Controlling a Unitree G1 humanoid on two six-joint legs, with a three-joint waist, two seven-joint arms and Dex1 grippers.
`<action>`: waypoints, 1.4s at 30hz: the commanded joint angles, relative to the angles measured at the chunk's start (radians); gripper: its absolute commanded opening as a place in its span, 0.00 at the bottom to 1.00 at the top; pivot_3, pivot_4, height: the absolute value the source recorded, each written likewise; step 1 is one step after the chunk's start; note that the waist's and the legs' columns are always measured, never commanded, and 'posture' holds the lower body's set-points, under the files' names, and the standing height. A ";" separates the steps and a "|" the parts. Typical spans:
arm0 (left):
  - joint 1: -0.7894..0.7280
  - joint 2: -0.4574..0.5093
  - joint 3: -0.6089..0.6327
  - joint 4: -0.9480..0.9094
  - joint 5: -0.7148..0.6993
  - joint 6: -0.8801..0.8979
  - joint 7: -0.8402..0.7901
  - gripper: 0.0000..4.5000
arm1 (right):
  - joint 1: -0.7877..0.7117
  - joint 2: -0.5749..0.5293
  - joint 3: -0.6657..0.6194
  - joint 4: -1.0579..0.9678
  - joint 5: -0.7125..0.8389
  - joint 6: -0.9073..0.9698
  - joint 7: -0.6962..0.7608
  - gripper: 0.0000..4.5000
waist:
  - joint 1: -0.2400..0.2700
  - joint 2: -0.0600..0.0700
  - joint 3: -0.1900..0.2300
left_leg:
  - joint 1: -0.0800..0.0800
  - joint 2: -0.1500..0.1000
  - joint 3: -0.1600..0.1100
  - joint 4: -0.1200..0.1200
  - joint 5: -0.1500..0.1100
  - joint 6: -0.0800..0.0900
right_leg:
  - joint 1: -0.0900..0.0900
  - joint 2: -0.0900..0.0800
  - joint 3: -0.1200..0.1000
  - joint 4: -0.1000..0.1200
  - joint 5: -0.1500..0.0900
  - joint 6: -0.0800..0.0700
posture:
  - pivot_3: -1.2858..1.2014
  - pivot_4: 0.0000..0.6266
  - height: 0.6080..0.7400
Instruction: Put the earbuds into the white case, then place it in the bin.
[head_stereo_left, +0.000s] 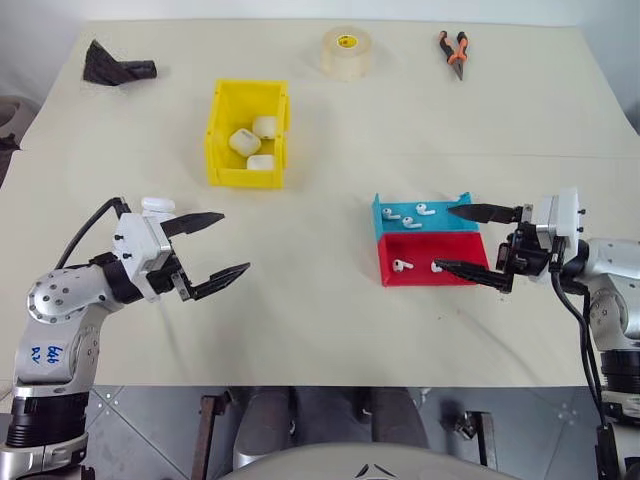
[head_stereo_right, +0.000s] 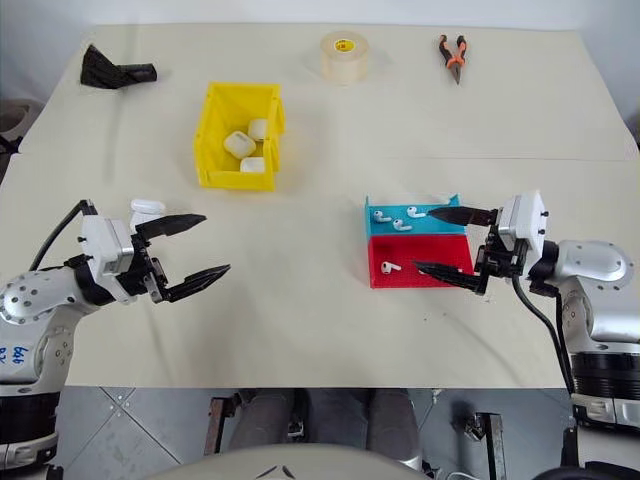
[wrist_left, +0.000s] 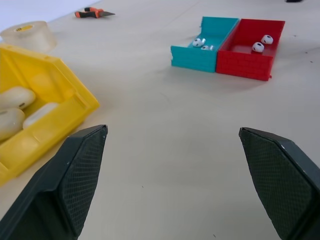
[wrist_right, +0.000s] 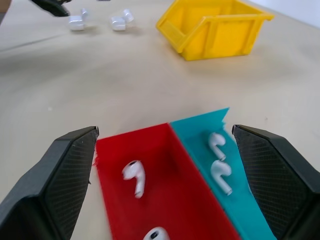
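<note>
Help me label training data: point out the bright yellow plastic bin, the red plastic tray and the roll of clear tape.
bright yellow plastic bin (head_stereo_left: 222, 120), left eye view, left wall.
red plastic tray (head_stereo_left: 425, 275), left eye view, front wall.
roll of clear tape (head_stereo_left: 346, 52), left eye view, top face.

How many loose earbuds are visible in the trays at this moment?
5. Three earbuds lie in the teal tray, and two in the red tray. The right end effector could hide more.

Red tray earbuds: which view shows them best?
Right wrist view: the earbuds lie close up in the red tray, stems visible. The eye views show them small from above; the left wrist view shows two distant white dots.
</note>
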 joint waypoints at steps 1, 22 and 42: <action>-0.012 0.001 0.018 -0.018 0.012 -0.005 0.032 1.00 | 0.004 -0.012 -0.013 -0.039 0.006 -0.019 0.026 1.00 | -0.001 0.000 0.000 | 0.000 0.000 0.000 0.000 0.000 0.000 | 0.000 0.000 0.000 0.000 0.000 0.000 | 0.52 0.24 1.00; 0.443 -0.216 0.406 -0.446 -0.127 0.417 0.583 1.00 | -0.037 0.204 0.088 -0.208 0.035 -0.046 -0.028 1.00 | 0.017 -0.005 0.000 | 0.003 0.000 -0.001 -0.001 0.000 0.000 | 0.002 -0.001 0.001 0.000 0.000 0.000 | 0.52 0.24 1.00; -0.090 0.218 0.327 -0.176 -0.292 1.482 0.815 1.00 | -0.043 0.207 0.103 -0.190 0.027 -0.036 -0.044 1.00 | -0.008 -0.007 0.001 | 0.008 0.000 0.004 -0.010 0.000 -0.002 | 0.001 0.001 0.003 0.000 -0.001 -0.002 | 0.52 0.24 1.00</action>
